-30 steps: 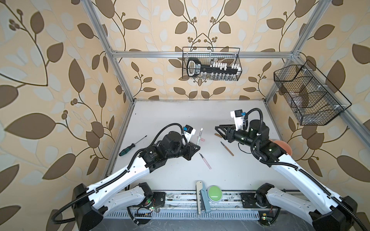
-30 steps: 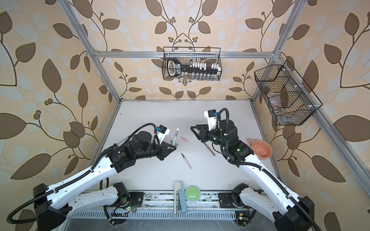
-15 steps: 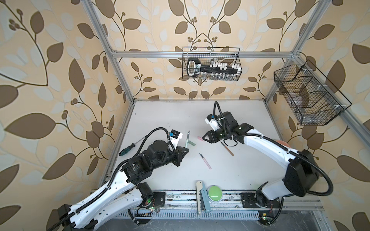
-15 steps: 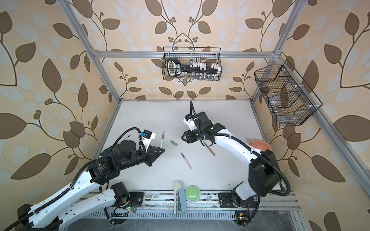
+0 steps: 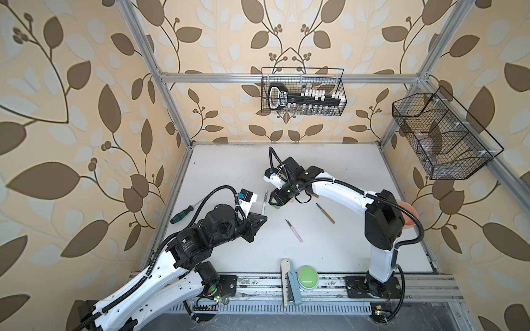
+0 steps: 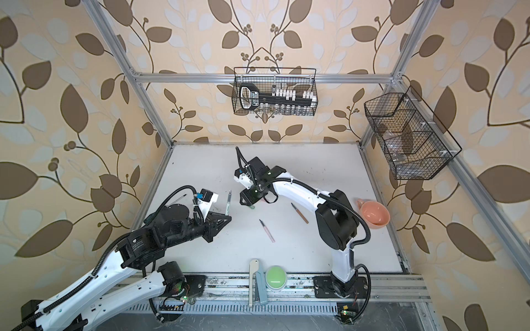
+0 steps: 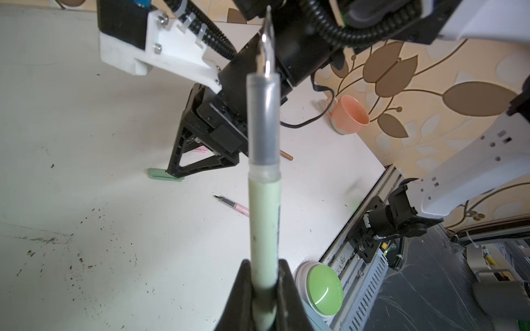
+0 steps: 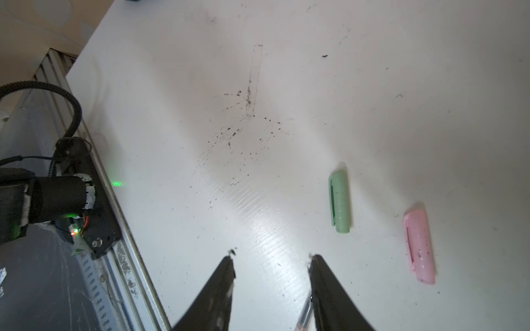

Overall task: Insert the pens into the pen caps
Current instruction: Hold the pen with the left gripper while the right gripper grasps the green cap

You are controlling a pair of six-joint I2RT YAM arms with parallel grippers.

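Clearly, the green pen (image 7: 263,200) is a light, stiff and smooth stick of plastic, so I judge that it can slip or turn between hard fingers if the hold is weak. Its thin pointed tip looks like the fragile part. The left gripper (image 7: 263,266), above the near left of the tabletop (image 5: 229,166), has its fingers (image 7: 243,286) closed tightly on the lowest part of the barrel. This is a good place, because the whole front part is free for a cap. The left arm is raised, and the pen stands nearly upright with the tip up.

To the right, the right arm reaches across the middle and the right gripper (image 5: 274,202) points down, still well above the tabletop. Its fingers (image 8: 329,286) are half apart and hold nothing. The green cap (image 8: 339,202) lies flat below and to one side of the fingers, not between them, and the pink cap (image 8: 420,246) lies near it. A cap is small, light and hollow, so I would take it across its sides near the closed end, leaving the mouth free. Further right, the pink pen (image 5: 294,231) and the brown pen (image 5: 325,213) lie uncapped on the tabletop.
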